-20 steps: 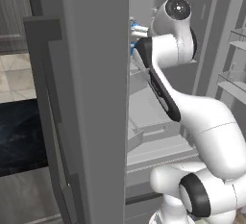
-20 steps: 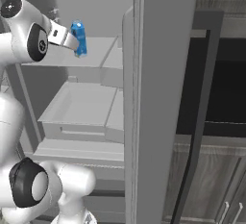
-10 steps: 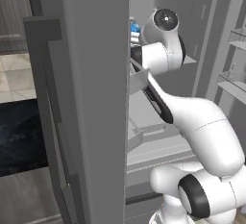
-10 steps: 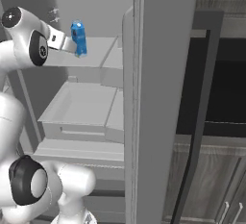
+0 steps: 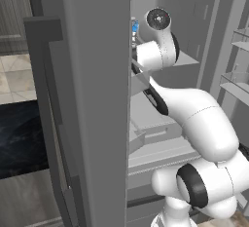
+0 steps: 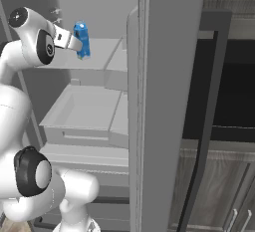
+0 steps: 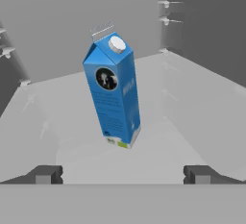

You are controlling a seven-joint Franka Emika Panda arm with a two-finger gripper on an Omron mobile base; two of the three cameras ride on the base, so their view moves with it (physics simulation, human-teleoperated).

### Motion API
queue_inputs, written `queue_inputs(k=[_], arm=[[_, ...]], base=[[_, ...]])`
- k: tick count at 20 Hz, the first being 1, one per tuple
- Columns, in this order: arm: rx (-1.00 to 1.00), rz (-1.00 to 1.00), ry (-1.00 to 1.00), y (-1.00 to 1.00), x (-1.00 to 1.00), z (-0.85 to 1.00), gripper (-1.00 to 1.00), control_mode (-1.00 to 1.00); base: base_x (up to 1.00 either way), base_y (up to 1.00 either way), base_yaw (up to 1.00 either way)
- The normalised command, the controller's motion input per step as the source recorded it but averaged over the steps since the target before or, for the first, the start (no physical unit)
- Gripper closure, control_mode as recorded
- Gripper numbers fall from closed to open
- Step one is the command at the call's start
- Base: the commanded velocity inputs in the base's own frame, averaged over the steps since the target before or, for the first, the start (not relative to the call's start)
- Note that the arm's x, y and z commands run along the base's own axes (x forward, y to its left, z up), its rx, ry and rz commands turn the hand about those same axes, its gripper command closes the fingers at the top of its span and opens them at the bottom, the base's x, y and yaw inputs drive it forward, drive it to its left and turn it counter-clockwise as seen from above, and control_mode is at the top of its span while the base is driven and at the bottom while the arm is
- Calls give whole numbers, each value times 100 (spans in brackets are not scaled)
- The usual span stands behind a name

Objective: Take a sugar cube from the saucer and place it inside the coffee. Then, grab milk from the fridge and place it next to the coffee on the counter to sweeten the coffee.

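Now the milk [image 7: 114, 92] stands upright near the middle of a pale fridge [image 6: 164, 101] shelf [image 7: 192, 107], well back from its front edge. The pincer [image 7: 122, 174] faces it with both fingertips spread wide, holding nothing. Likely light and stiff but smooth-sided, the carton should be squeezed across its flat lower body, not the sloped top by the cap, which would probably slip.
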Motion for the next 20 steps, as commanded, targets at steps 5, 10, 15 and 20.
queue_inputs(k=[5, 10, 15, 20], arm=[[0, 0, 0, 0, 25, 0, -100, -100], [0, 0, 0, 0, 31, -2, -100, -100], [0, 0, 0, 0, 28, 0, -100, -100], [0, -1, 0, 0, 29, -1, -100, -100]], base=[[0, 0, 0], [0, 0, 0], [0, 0, 0], [0, 0, 0]])
